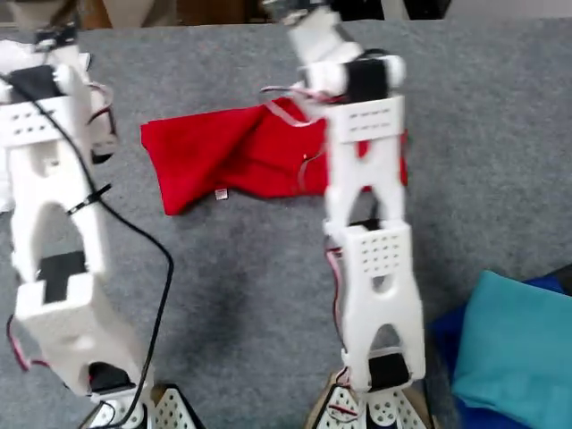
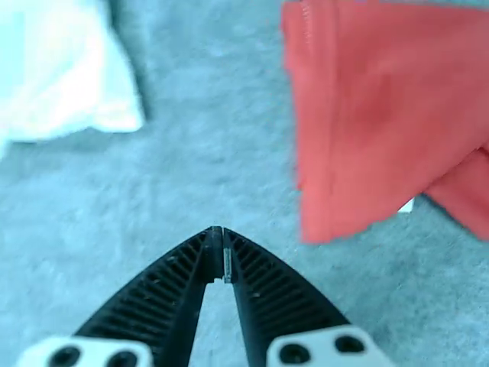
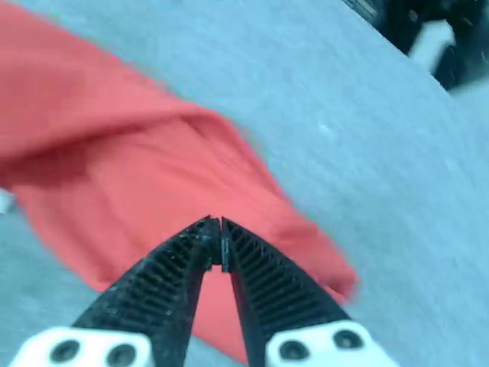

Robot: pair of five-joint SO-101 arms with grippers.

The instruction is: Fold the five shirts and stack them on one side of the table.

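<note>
Closed tip to tip on nothing: left gripper (image 2: 218, 256), above bare grey table (image 2: 191, 176) between a white shirt (image 2: 53, 69) and the red shirt (image 2: 367, 122). Likewise pinched together and empty: right gripper (image 3: 220, 245), over the rumpled red shirt mid-table. On the table's right side, folded teal shirt (image 1: 518, 349) atop a blue shirt (image 1: 444, 335).

In the high view, a loose shirt (image 1: 223, 152) lies on the table (image 1: 500, 134) at upper centre, partly under the right arm (image 1: 371, 232). A stack of folded shirts (image 1: 514, 349) sits at lower right. Another shirt (image 2: 53, 69) lies at the left edge. The left gripper (image 2: 216, 256) hangs over the table between the two shirts, and the right gripper (image 3: 221, 248) hangs above the loose shirt.
</note>
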